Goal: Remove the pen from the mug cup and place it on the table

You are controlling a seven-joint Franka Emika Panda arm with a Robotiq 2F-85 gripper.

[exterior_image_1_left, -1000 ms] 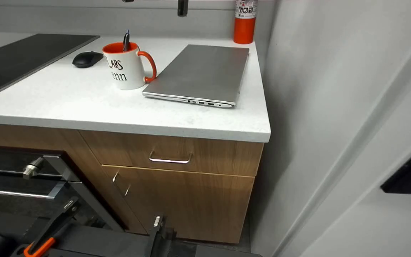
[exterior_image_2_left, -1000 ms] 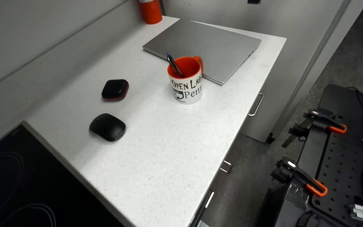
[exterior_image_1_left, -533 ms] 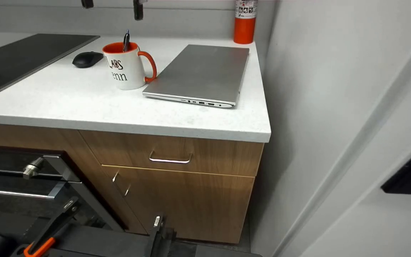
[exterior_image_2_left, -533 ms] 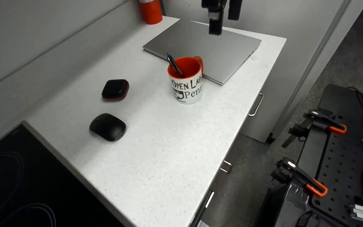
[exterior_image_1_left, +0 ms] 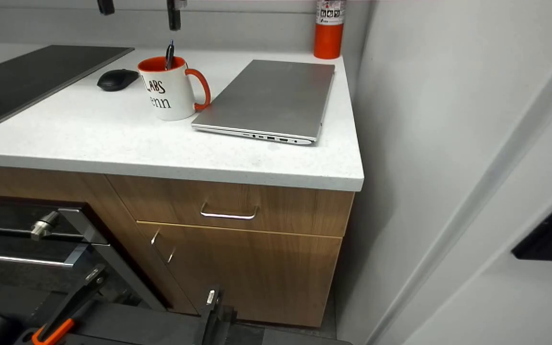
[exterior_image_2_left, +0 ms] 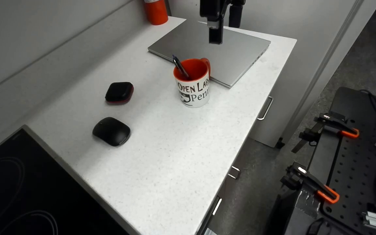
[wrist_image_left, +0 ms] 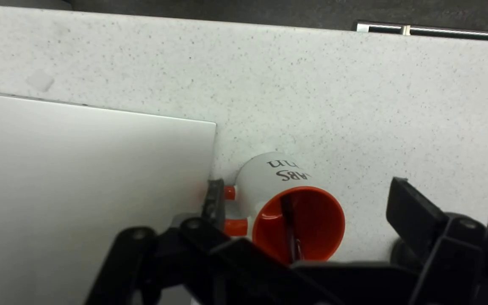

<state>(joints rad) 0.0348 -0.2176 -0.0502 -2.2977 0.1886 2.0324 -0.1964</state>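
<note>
The pen (exterior_image_2_left: 181,67) leaned in the mug (exterior_image_2_left: 194,93), not yet gripped; the gripper (wrist_image_left: 306,186) hung above, jaws apart, empty. Grasp, lift-out and placement on the table (exterior_image_2_left: 175,140) remained.

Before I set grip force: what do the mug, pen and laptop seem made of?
Mug: probably glazed ceramic, glossy; its red inside shows a highlight. Pen: likely smooth plastic, since the dark barrel catches shiny streaks; metal parts can't be ruled out. Laptop: satin grey with a soft, even sheen, perhaps aluminium, though painted plastic could look the same.
</note>
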